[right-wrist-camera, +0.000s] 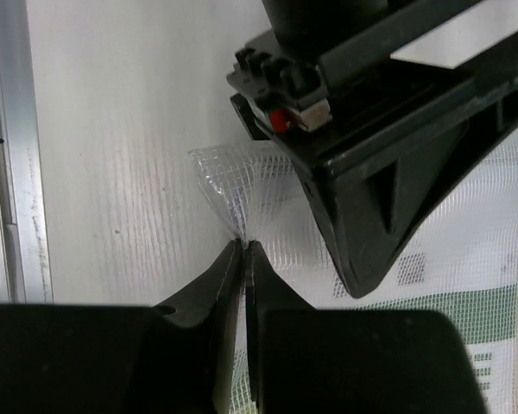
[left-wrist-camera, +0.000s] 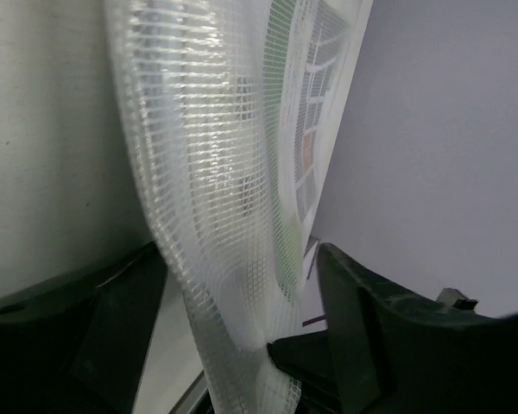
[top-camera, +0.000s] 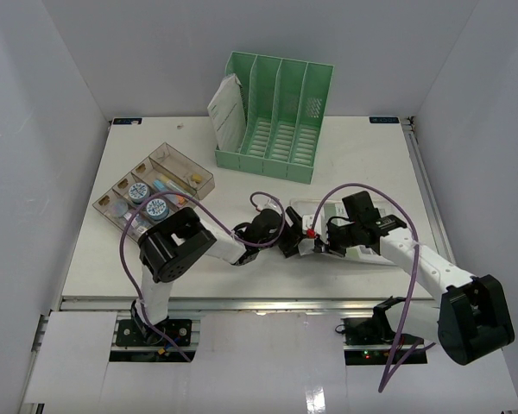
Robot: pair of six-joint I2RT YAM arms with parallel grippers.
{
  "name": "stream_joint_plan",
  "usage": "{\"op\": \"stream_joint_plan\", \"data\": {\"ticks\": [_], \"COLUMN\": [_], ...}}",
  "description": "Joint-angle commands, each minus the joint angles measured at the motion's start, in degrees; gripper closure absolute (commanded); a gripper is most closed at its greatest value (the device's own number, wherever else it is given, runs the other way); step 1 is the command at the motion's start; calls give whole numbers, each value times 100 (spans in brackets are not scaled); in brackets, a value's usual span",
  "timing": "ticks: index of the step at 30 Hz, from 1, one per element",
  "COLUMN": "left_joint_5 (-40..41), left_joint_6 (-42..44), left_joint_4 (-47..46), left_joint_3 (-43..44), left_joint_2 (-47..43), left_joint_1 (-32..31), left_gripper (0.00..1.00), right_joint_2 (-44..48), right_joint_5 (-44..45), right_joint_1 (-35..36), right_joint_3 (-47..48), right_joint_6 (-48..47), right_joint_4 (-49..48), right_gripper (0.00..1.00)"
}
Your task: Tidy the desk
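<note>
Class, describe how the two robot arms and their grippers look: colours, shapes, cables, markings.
Both the left arm and right arm have slim white links between bulky black joint housings, each trailed by a looping purple cable. The left gripper and right gripper are black, with angular, wedge-shaped fingers; the left one carries a small red part.

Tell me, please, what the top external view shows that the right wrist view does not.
Only the top external view shows the green file rack at the back and the clear compartment box on the left. Only the right wrist view shows, close up, the right pincer pinched shut on a corner of the mesh pouch. Both show the left pincer at the pouch, and the desk beneath.
</note>
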State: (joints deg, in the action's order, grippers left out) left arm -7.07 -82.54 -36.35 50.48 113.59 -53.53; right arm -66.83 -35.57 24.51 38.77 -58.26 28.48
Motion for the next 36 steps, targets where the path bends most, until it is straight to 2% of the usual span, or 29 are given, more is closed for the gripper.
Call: {"op": "stream_joint_plan", "data": {"ticks": [1, 3, 5, 8, 10, 13, 16, 19, 23, 26, 31, 36], "left_joint_5": [-189, -215, -185, 80, 536, 1034, 1054, 922, 847, 1026, 1531, 1326], "left_joint_6": [44, 140, 519, 1554, 2351, 3696, 4545, 5064, 5839, 6459, 7388, 7817], "left_joint_4": [-130, -169, 189, 1263, 2059, 3175, 4095, 4927, 5646, 6166, 6691, 6757], "left_joint_3": [300, 339, 370, 555, 720, 808, 956, 1364, 2281, 3325, 4971, 6211], "left_joint_2": [152, 120, -59, -514, -925, -1636, -2605, -3281, -3805, -3622, -2732, -1857], "left_joint_1": [-53, -53, -43, -26, -25, 69, 388, 939, 1566, 1867, 2153, 2474], "left_gripper": [59, 84, 100, 100, 100, 100, 100, 100, 100, 100, 100, 100], "right_joint_2": [153, 256, 416, 854, 1354, 1989, 2735, 3162, 3312, 3284, 3316, 3317], "right_joint_5": [-508, -470, -371, -367, -554, -711, -672, -583, -532, -659, -684, -596], "right_joint_1": [27, 27, 7, -216, -681, -1317, -1966, -2190, -2231, -2241, -2258, -2285], "right_joint_3": [47, -18, -115, -93, -44, -42, -299, -720, -864, -893, -954, -978], "right_joint_6": [177, 209, 221, 325, 400, 585, 1060, 1401, 1418, 1459, 1446, 1389], "right_joint_4": [-222, -280, -335, -336, -327, -506, -1127, -1607, -1644, -1626, -1626, -1626], "right_gripper": [83, 64, 46, 23, 10, 10, 10, 10, 10, 10, 10, 10]}}
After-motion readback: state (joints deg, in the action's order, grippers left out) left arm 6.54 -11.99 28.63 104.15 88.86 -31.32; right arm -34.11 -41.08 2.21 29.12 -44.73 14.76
